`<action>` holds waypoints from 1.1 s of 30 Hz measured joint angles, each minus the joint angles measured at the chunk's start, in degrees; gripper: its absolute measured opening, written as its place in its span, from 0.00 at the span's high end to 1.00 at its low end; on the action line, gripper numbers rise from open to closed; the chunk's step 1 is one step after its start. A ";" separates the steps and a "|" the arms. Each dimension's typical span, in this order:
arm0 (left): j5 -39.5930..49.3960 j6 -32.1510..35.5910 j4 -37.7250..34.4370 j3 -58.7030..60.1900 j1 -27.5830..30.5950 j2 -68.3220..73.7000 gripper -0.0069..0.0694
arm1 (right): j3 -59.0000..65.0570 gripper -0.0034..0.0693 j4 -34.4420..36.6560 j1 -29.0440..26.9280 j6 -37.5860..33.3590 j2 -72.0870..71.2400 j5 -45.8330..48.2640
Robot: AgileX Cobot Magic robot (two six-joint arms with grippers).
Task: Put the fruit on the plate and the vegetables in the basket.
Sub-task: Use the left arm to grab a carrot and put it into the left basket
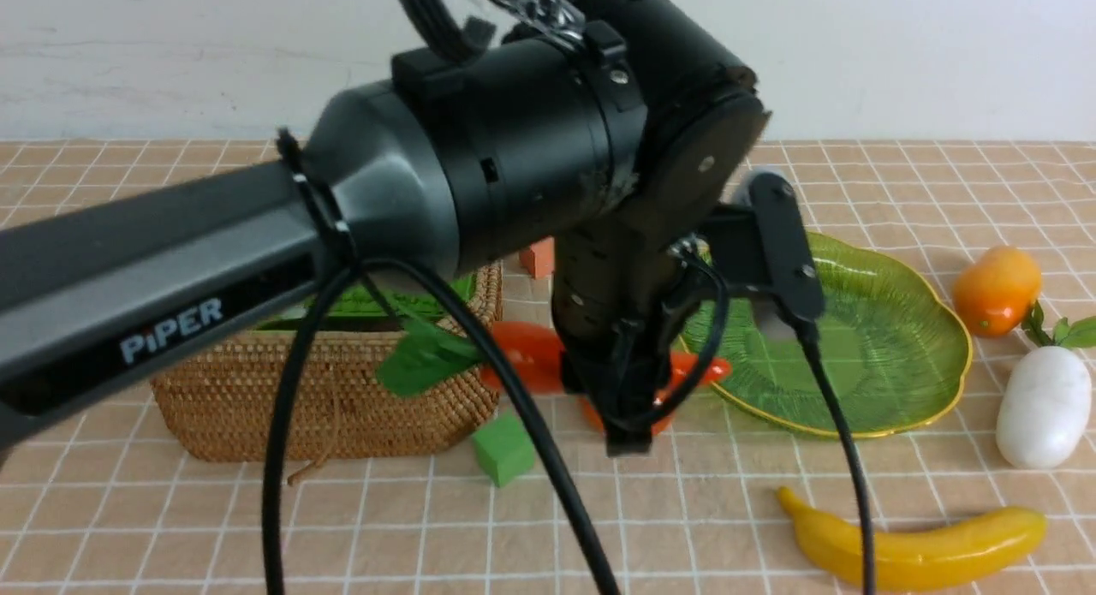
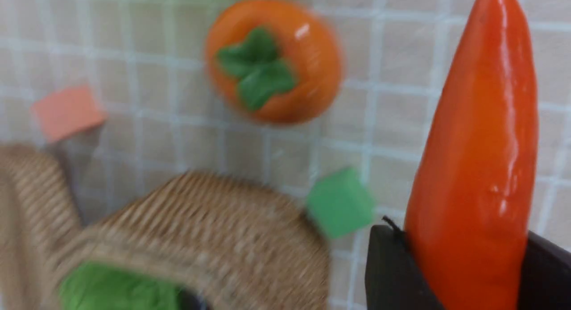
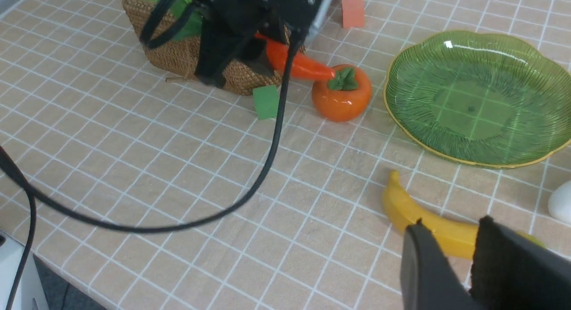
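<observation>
My left gripper [image 1: 629, 407] is shut on the orange carrot [image 1: 522, 355] and holds it level well above the table, beside the wicker basket [image 1: 325, 407]; its leaves [image 1: 419, 359] hang at the basket's wall. In the left wrist view the carrot [image 2: 477, 167] sits between the jaws. The persimmon [image 3: 341, 93] stands under the carrot's tip. The green plate [image 1: 865, 347] holds nothing. The mango [image 1: 997, 288], white radish [image 1: 1043, 407] and banana [image 1: 916, 544] lie at the right. My right gripper [image 3: 450, 225] is narrowly open and empty, over the banana [image 3: 428, 223]. The gourd and eggplant are out of view.
A green cube [image 1: 503, 448] lies by the basket's front corner and an orange cube [image 1: 538, 257] behind it. The left arm and its black cables [image 1: 548, 475] fill the middle of the front view. Green lining [image 1: 377, 304] shows inside the basket.
</observation>
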 joint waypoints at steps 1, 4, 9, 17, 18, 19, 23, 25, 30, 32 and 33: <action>0.00 -0.35 0.08 0.12 0.23 -0.35 0.54 | 0.00 0.70 0.00 0.00 0.00 0.00 0.00; 0.06 -1.54 -0.14 1.43 3.55 -3.44 0.54 | 0.00 0.70 0.00 0.00 0.06 0.00 0.00; 0.11 0.94 -2.22 4.48 10.79 -10.16 0.54 | 0.00 0.70 0.00 0.00 0.11 0.00 -2.66; -6.31 8.02 -2.39 5.94 17.44 -8.18 0.54 | 0.86 0.70 0.00 0.00 0.11 0.00 -5.72; -8.09 8.82 -2.17 5.94 18.88 -6.77 0.54 | 1.80 0.70 0.00 0.00 0.11 0.00 -5.84; -8.87 9.24 -1.83 5.94 19.53 -5.92 0.54 | 2.58 0.70 0.00 0.00 0.11 0.00 -5.89; -11.53 9.92 0.28 5.99 22.24 -1.56 0.54 | 4.98 0.70 0.00 0.00 0.11 0.00 -5.89; -12.05 9.97 0.81 6.06 23.65 0.42 0.54 | 5.61 0.70 0.00 0.00 0.11 0.00 -5.96; -12.30 9.86 -0.08 6.06 25.37 2.27 0.54 | 5.69 0.69 0.00 0.00 0.11 0.00 -7.69; -12.30 9.72 -0.28 6.06 25.62 2.27 0.54 | 5.69 0.69 0.00 0.00 0.11 0.00 -8.22; -12.30 9.72 -0.28 6.06 25.68 2.27 0.54 | 5.69 0.69 0.00 0.00 0.11 0.00 -8.36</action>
